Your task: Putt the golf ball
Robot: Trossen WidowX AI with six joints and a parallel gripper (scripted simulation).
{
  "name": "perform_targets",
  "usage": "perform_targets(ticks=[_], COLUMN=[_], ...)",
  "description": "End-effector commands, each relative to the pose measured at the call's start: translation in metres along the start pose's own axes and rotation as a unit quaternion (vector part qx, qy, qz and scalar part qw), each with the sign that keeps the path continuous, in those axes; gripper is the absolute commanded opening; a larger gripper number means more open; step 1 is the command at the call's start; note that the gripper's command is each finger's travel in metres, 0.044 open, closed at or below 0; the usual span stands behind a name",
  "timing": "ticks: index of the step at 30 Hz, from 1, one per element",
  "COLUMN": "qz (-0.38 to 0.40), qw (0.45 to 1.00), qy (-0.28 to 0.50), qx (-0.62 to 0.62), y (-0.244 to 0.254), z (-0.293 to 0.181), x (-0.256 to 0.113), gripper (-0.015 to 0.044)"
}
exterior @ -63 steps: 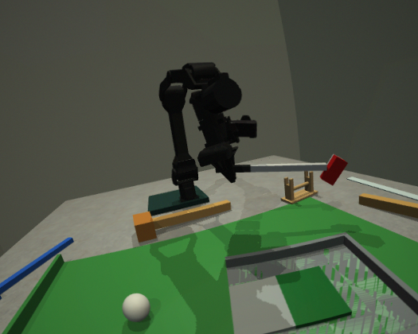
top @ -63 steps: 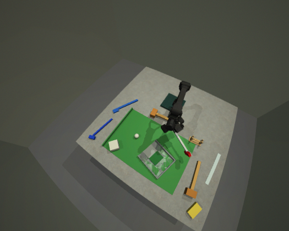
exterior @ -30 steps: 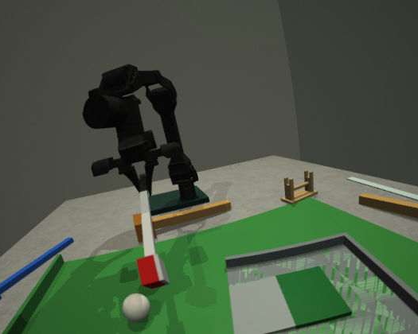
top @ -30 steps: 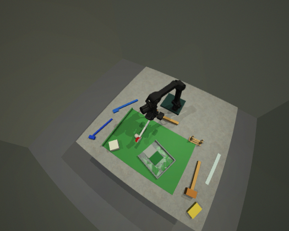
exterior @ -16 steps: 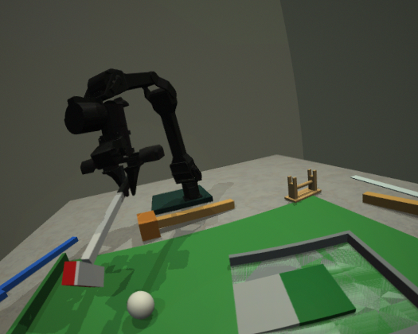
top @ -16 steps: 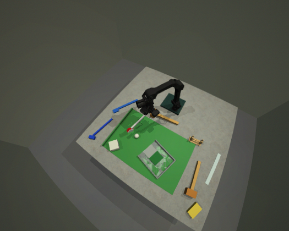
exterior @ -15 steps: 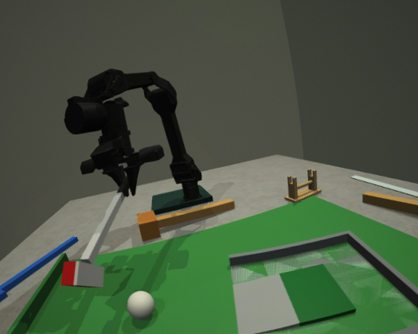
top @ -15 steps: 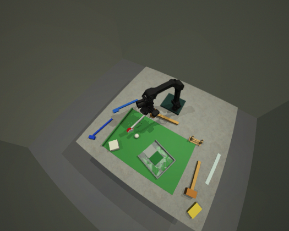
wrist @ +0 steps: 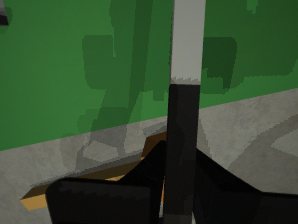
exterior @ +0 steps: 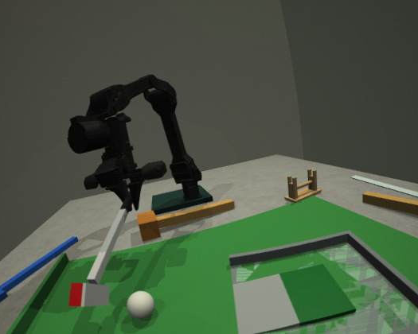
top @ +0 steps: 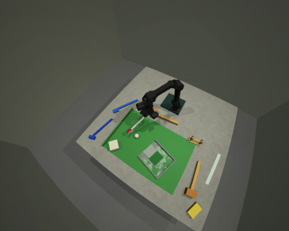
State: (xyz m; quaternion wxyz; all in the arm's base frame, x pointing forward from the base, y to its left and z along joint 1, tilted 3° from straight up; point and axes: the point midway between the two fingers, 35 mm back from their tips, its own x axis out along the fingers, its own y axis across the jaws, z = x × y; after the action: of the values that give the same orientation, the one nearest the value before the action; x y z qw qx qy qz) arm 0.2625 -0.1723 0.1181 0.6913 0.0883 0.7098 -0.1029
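Note:
My gripper (exterior: pixel 131 204) (wrist: pixel 173 146) is shut on the dark grip of the red putter, whose pale shaft (top: pixel 138 123) (exterior: pixel 108 248) (wrist: pixel 187 42) slants down from the fingers. The putter's red and grey head (top: pixel 130 131) (exterior: pixel 90 294) hangs low over the green mat (top: pixel 180 147) (exterior: pixel 209 246) (wrist: pixel 45 65), a little to the left of the white golf ball (top: pixel 136 136) (exterior: pixel 140 304), apart from it. The ball rests on the mat. The grey ramp (top: pixel 150 150) (exterior: pixel 262 302) leads up to the dark green raised square (top: pixel 156 158) (exterior: pixel 316 292), inside a grey-walled frame (top: pixel 166 169) (exterior: pixel 292 254).
An orange mallet (top: pixel 167 119) (exterior: pixel 197 214) (wrist: pixel 35 201) lies behind the mat, near the gripper. Two blue clubs (top: pixel 125 105) (top: pixel 102 127) lie to the left. A cream block (top: pixel 114 145) stands at the mat's left corner. A wooden rack (top: pixel 196 141) (exterior: pixel 303 192) stands at its far right corner.

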Motion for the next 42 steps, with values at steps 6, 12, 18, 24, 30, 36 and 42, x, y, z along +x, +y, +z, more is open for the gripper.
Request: perform_targets(ticks=[6, 12, 18, 24, 30, 36, 42], qz=[-0.002, -0.002, -0.002, 0.0, 0.0, -0.003, -0.003], qw=[1.0, 1.0, 1.0, 1.0, 1.0, 1.0, 1.0], qy=[-0.002, -0.002, -0.002, -0.001, -0.001, -0.001, -0.002], qx=[0.002, 0.002, 0.002, 0.001, 0.001, 0.002, 0.002], y=[-0.001, -0.001, -0.001, 0.0, -0.003, -0.027, -0.031], z=[0.001, 0.001, 0.0, 0.0, 0.0, 0.0, 0.0], x=[0.013, 0.022, 0.031, 0.028, 0.028, 0.03, 0.031], gripper=[0.0, 0.0, 0.0, 0.0, 0.0, 0.0, 0.0])
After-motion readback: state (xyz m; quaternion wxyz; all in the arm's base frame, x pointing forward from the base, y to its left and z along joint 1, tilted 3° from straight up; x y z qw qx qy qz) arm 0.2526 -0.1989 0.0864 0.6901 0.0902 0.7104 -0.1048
